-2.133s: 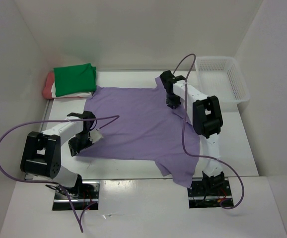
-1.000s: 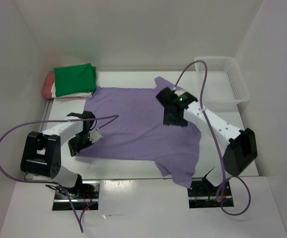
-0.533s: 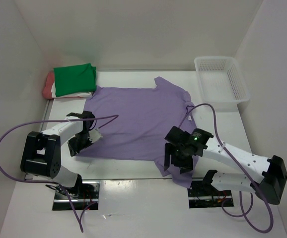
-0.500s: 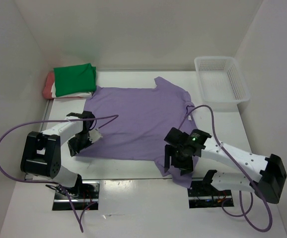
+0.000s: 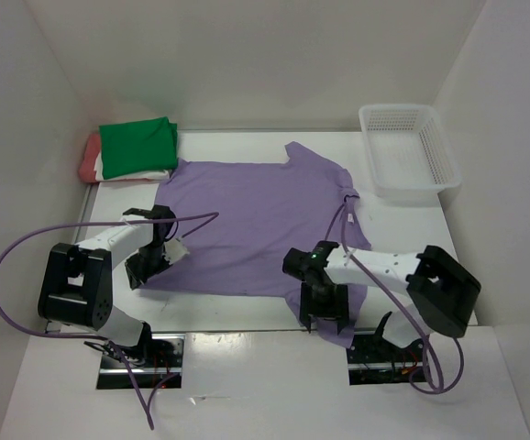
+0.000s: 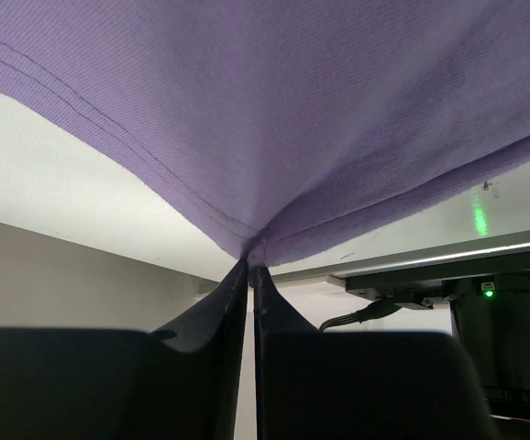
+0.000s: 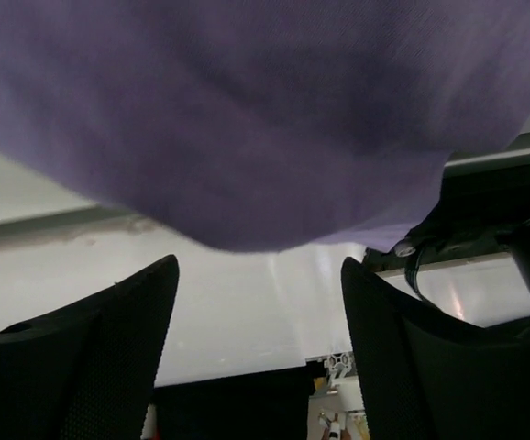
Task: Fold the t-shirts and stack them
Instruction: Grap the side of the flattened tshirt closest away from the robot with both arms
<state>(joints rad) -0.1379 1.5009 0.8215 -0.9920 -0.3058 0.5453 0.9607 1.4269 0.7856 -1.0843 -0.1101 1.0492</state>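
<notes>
Lavender shirt (image 5: 256, 220) flat on worktop (image 5: 410, 240).
Left fingers (image 6: 215, 330) clenched on shirt's near-left hem; right fingers (image 7: 100, 357) spread wide, released, over its near-right sleeve.

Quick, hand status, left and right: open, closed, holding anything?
Left hand: closed, pinching the lavender shirt at its hem.
Right hand: open, holding nothing, at the shirt's near sleeve.

White table (image 5: 412, 225) w/ lavender shirt (image 5: 247, 220) spread flat across the mid (near-right sleeve over the front edge). Far-left corner: folded stack, green shirt (image 5: 138, 145) on top, cream shirt (image 5: 146, 173) under it, salmon-red shirt (image 5: 88, 158) at btm. Far-right: white mesh basket (image 5: 410, 191).
</notes>
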